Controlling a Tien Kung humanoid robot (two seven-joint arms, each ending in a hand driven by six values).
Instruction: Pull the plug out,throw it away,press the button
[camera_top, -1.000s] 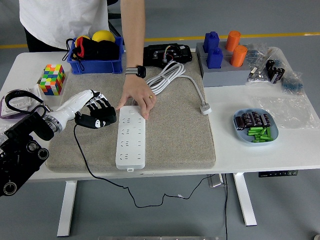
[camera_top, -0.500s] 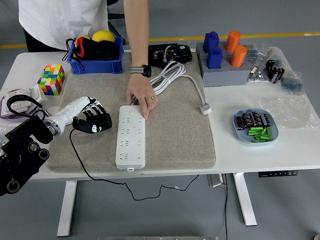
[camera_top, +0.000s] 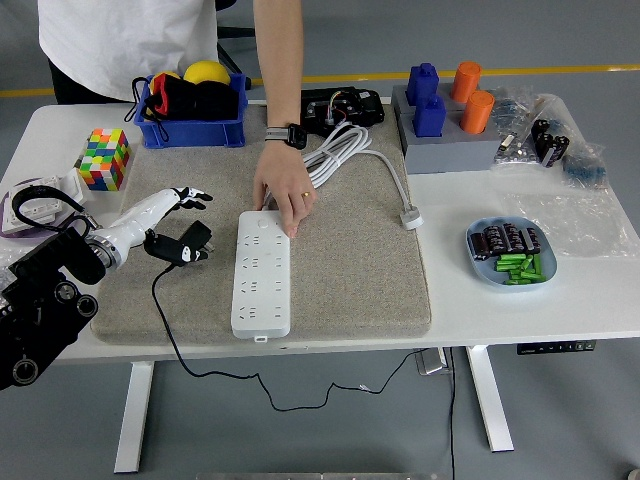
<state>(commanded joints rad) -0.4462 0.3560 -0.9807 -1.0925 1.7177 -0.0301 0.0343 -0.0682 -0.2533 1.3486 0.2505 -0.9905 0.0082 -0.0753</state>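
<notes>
- My left hand (camera_top: 178, 200) hangs over the left side of the grey mat (camera_top: 350, 280), fingers spread and relaxed, with nothing in its grasp.
- The black plug (camera_top: 183, 246) lies on the mat just below my fingers, out of the strip; I can't tell whether a fingertip touches it. Its black cable (camera_top: 200, 362) runs off the table's near edge and hangs down beneath.
- The white power strip (camera_top: 262, 286) lies lengthwise on the mat, just right of the plug.
- A person's hand (camera_top: 283, 196) presses down on the strip's far end; a dark watch sits on the wrist.
- No writing is legible anywhere.
- The white table (camera_top: 520, 300) stands on a grey floor with a yellow line behind it. Also on it: a blue bin (camera_top: 192, 128), a colourful cube (camera_top: 105, 158), and a coiled white cable (camera_top: 345, 150).
</notes>
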